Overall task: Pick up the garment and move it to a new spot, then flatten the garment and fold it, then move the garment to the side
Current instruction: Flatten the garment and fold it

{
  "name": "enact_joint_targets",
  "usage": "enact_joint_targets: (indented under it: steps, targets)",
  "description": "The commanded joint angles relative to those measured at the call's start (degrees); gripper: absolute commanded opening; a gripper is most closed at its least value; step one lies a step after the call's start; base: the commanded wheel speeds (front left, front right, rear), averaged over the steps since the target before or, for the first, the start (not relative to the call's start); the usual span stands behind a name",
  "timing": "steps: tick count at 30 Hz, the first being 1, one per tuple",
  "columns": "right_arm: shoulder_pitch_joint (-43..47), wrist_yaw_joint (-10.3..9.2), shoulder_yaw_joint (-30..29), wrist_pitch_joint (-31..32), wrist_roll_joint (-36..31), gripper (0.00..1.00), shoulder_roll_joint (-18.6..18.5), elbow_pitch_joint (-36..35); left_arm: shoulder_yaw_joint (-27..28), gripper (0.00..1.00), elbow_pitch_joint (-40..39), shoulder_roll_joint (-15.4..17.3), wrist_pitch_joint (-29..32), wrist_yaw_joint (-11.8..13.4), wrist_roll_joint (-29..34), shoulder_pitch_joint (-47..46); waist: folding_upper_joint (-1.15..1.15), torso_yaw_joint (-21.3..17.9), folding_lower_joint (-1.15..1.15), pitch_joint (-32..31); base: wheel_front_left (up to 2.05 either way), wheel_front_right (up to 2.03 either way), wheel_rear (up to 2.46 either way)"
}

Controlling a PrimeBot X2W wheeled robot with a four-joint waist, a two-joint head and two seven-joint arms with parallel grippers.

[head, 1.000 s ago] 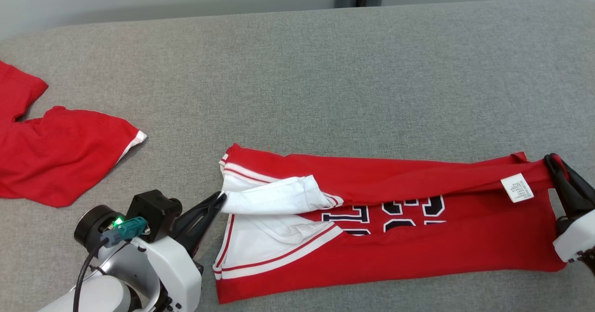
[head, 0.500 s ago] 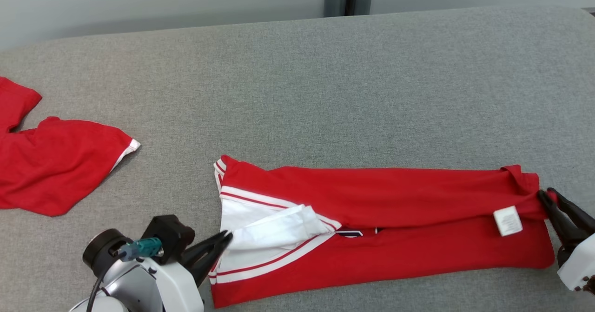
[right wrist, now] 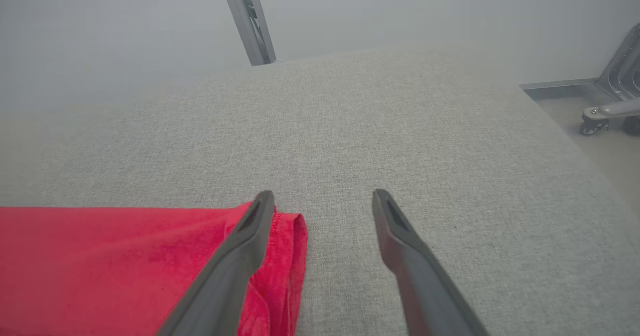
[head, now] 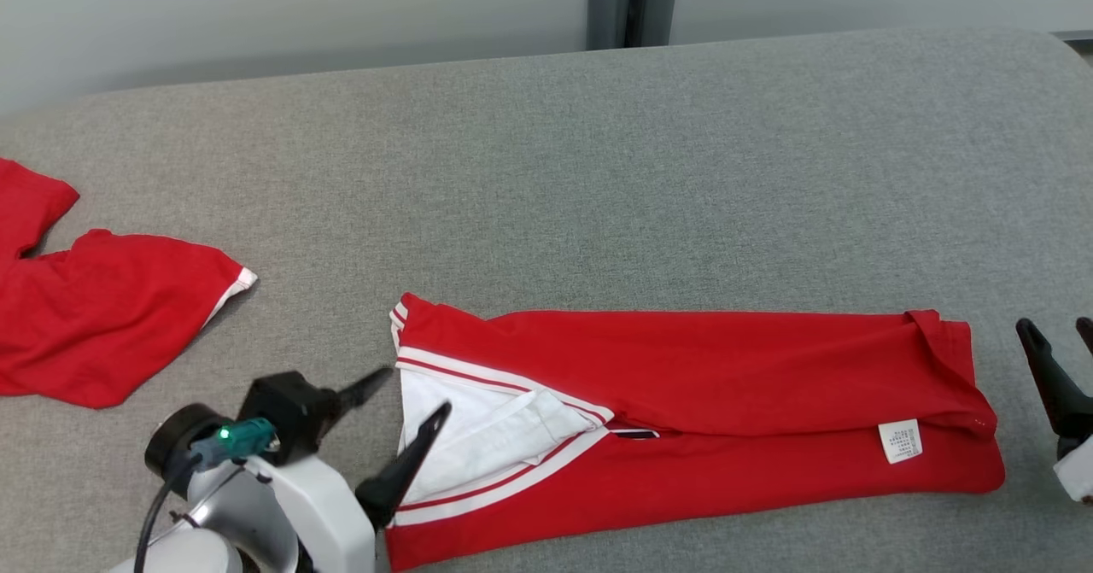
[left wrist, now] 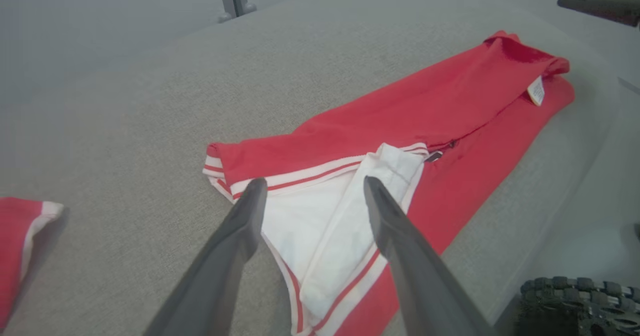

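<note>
Second red cloth (head: 102, 317) far left, cut by the head view's edge; left gripper (head: 417, 389) spread, empty, at the folded garment's (head: 726, 359) white end on the grey table (head: 683, 172); right gripper (head: 1055, 325) spread, empty, beside its hem, half cropped; right wrist view adds a castor (right wrist: 589, 124).

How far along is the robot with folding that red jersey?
Done: the red jersey lies folded lengthwise into a band on the grey surface. In hand: nothing; the left gripper and right gripper both stand open at its ends. Left: probably a crosswise fold, then moving it aside.
</note>
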Motion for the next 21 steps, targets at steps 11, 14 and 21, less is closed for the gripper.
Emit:
enact_joint_targets:
  steps: [11, 14, 21]
  targets:
    - [1.3, -0.02, -6.6, -1.5, -4.8, 1.0, 7.7, -1.7, 7.2, 1.0, 6.6, -8.9, -15.7, 5.1, 1.0, -1.0, 0.0, -0.6, 0.0, -1.1, 0.0, 0.0, 0.0]
    - [2.5, -0.02, -8.9, -1.5, -6.1, 1.0, 11.2, -1.8, 8.6, 1.0, 10.1, -12.1, -19.5, 5.3, 1.0, 0.2, 0.0, -0.8, 0.0, -1.2, 0.0, 0.0, 0.0]
    - [3.9, -0.02, -10.3, -1.5, -7.2, 1.0, 15.3, 0.8, 9.0, 1.0, 15.2, -15.4, -21.3, 3.0, 2.1, 2.5, 0.0, -0.7, 0.0, -0.7, 0.0, 0.0, 0.0]
